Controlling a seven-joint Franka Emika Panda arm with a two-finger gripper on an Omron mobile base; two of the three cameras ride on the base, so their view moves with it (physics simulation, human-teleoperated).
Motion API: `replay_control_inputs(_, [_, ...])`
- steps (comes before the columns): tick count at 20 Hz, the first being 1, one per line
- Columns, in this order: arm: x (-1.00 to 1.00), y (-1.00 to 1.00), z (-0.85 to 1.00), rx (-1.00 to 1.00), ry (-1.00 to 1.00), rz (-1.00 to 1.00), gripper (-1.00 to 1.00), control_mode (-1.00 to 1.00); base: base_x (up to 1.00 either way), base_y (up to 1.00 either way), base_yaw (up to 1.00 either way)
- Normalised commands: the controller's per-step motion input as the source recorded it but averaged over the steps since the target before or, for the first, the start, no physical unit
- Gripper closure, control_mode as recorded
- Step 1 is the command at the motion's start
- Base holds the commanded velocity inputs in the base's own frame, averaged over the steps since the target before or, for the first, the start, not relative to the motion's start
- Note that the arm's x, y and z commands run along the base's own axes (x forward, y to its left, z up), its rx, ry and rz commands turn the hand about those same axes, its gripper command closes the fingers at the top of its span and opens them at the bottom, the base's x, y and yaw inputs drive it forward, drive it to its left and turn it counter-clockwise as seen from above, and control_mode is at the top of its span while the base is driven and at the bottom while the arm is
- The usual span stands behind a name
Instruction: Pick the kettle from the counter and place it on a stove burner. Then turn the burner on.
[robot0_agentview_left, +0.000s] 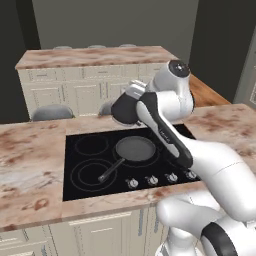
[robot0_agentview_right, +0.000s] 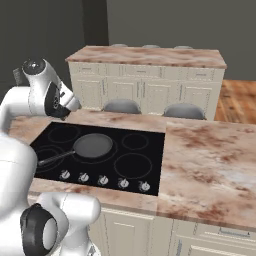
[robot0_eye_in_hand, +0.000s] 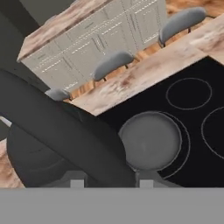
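The dark kettle (robot0_agentview_left: 123, 112) hangs in the air over the rear edge of the black cooktop (robot0_agentview_left: 75, 190). My gripper (robot0_agentview_left: 131, 99) is shut on its arched handle. In the hand view that handle (robot0_eye_in_hand: 65, 131) sweeps across the picture between my fingertips (robot0_eye_in_hand: 77, 183), the gripper (robot0_eye_in_hand: 111, 183) is closed around it, and the kettle body (robot0_eye_in_hand: 35, 162) bulges at lower left. A mid-sized ringed stove burner (robot0_agentview_right: 132, 165) lies dark at the cooktop's front right, and its edge shows in the hand view (robot0_eye_in_hand: 215, 131). The marbled counter (robot0_agentview_left: 30, 155) surrounds the cooktop.
A grey long-handled frying pan (robot0_agentview_left: 135, 149) (robot0_agentview_right: 93, 145) (robot0_eye_in_hand: 151, 140) sits on the centre zone. A row of knobs (robot0_agentview_left: 150, 180) (robot0_agentview_right: 103, 180) lines the cooktop's front edge. Grey stools (robot0_agentview_right: 122, 106) stand behind the counter, with a second cabinet island (robot0_agentview_right: 150, 57) beyond.
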Motion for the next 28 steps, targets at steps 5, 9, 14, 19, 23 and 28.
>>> replay_control_inputs(5, [0.0, -0.95, 0.13, 0.0, 0.13, -0.28, 1.0, -1.0, 0.0, 0.0, 0.0])
replay_control_inputs(9, [-0.04, -0.98, 0.01, 0.0, 0.1, -0.28, 1.0, -1.0, 0.0, 0.0, 0.0])
replay_control_inputs(14, [-0.12, -0.7, -0.08, -0.01, -0.02, -0.23, 1.0, -1.0, 0.0, 0.0, 0.0])
replay_control_inputs(19, [-0.42, -0.3, -0.38, 0.0, -0.15, -0.14, 1.0, -1.0, 0.0, 0.0, 0.0])
replay_control_inputs(23, [-0.34, 0.0, -0.62, 0.0, -0.18, -0.04, 1.0, -1.0, 0.0, 0.0, 0.0])
replay_control_inputs(28, [-0.4, -0.11, -0.23, 0.0, -0.04, -0.02, 1.0, -1.0, 0.0, 0.0, 0.0])
